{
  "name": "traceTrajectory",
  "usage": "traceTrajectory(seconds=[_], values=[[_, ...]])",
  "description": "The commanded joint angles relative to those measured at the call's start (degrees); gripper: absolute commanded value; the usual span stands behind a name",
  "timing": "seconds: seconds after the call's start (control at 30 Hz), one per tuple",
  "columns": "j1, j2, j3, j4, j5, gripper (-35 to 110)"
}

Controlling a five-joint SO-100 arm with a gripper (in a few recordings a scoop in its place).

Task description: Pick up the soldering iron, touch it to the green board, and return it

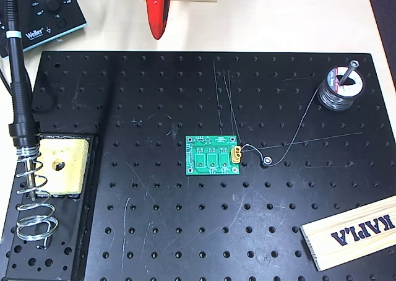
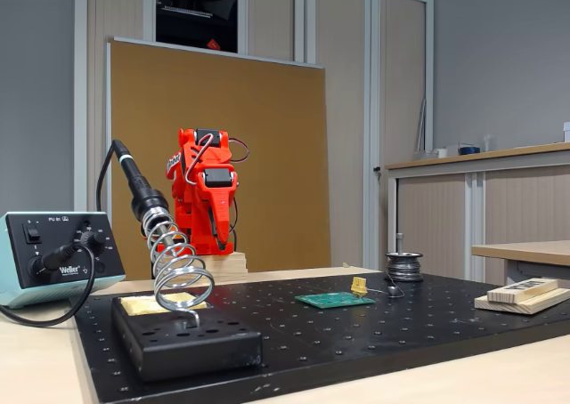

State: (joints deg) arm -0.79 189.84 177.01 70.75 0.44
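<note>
The soldering iron [image 1: 17, 77] rests tip-down in the silver coil stand [image 1: 32, 200] at the left edge of the black perforated board, and in the fixed view the soldering iron [image 2: 134, 181] leans up and left out of the coil. The green board [image 1: 212, 156] lies flat near the middle with its yellow connector on the right; the fixed view shows the green board [image 2: 334, 300] too. My red gripper [image 1: 158, 30] hangs folded at the back on a wooden base, pointing down, shut and empty, far from both; in the fixed view the gripper [image 2: 218, 239] is behind the stand.
A yellow sponge [image 1: 62, 163] sits in the stand's tray. The Weller control box [image 1: 46, 8] is at the back left. A solder spool [image 1: 341, 86] trails wire toward the board. A wooden KAPLA block [image 1: 352, 231] lies front right.
</note>
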Motion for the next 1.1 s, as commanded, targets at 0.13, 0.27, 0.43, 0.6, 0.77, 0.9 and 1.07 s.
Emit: traceTrajectory(seconds=[0.13, 0.27, 0.43, 0.6, 0.77, 0.9, 1.07], values=[[-0.53, 0.79, 0.53, 0.44, -0.97, 0], [-0.53, 0.79, 0.53, 0.44, -0.97, 0], [-1.14, 0.79, 0.53, 0.44, -1.05, 0], [0.18, 0.70, 0.00, 0.53, -5.36, 0], [0.79, 1.14, -3.78, 2.46, -9.05, 0], [2.55, 0.79, -8.26, 2.72, -10.02, 0], [2.81, -3.78, -14.50, 2.29, -9.67, 0]])
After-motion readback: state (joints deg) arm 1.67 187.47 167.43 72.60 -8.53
